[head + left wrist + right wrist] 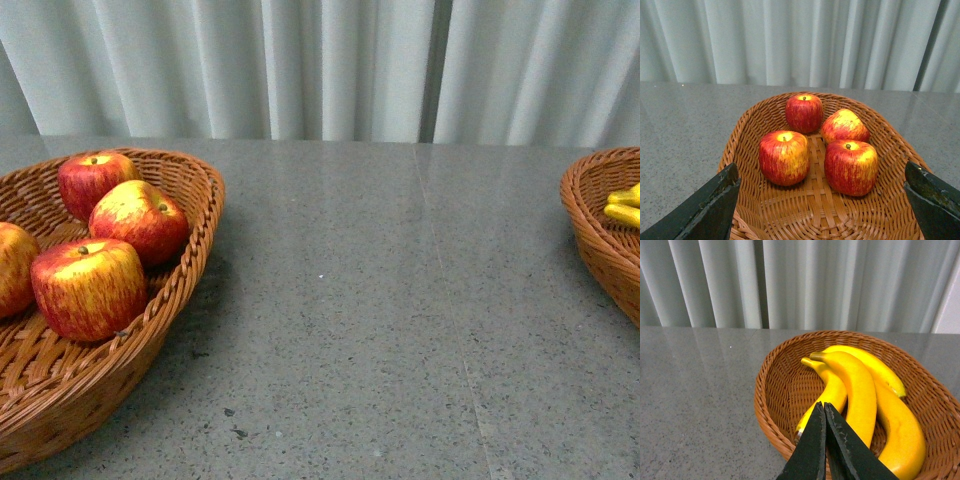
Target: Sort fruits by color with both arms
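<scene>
Several red apples streaked with yellow (88, 288) (784, 156) lie in a wicker basket (195, 255) (747, 125) at the table's left. Four yellow bananas (860, 390) (625, 206) fill a second wicker basket (771, 405) (592, 240) at the right edge. My left gripper (822, 197) hangs open over the near end of the apple basket, its fingers (710, 207) wide apart and holding nothing. My right gripper (824, 412) is shut and empty, poised over the near rim of the banana basket. Neither arm shows in the front view.
Grey stone tabletop (380, 300) stretches between the two baskets. Pale pleated curtains (320, 65) close off the back.
</scene>
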Controlling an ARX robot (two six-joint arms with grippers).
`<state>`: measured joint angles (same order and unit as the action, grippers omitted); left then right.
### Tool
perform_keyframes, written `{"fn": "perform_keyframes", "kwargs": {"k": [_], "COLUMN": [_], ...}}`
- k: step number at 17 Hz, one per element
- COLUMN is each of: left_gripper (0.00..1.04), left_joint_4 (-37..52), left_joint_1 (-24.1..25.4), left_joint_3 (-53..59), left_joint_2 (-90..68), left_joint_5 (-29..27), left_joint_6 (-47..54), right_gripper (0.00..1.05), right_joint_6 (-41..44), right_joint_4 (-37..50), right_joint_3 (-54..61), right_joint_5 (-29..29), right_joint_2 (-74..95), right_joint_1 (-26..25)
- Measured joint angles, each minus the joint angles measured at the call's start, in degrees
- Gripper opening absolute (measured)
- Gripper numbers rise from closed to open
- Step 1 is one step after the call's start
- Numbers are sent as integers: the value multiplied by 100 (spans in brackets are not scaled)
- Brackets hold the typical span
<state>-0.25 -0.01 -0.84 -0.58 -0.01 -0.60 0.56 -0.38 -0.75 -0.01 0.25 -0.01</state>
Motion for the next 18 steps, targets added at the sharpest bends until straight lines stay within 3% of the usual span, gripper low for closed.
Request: {"fn": "perform_keyframes", "kwargs": {"k": [7,10,11,14,15,18], "left_gripper": [98,98,98,98,98,98], "left_joint_4": [2,2,2,2,2,2], "left_joint_1": [0,0,0,0,0,0], "left_joint_3": [0,0,0,2,0,0], "left_joint_2": [0,0,0,0,0,0], "left_joint_5": [0,0,-2,-2,0,-2], "left_joint_6": [0,0,0,0,0,0], "right_gripper": [2,31,35,72,97,98], "right_joint_6": [2,2,2,2,2,-9], "right_joint_4": [13,13,13,13,13,13], "right_joint_3": [0,0,0,0,0,0], "right_joint_5": [0,0,0,2,0,0], "right_joint_2": [0,0,0,0,0,0], "right_joint_1": [0,0,0,0,0,0]}}
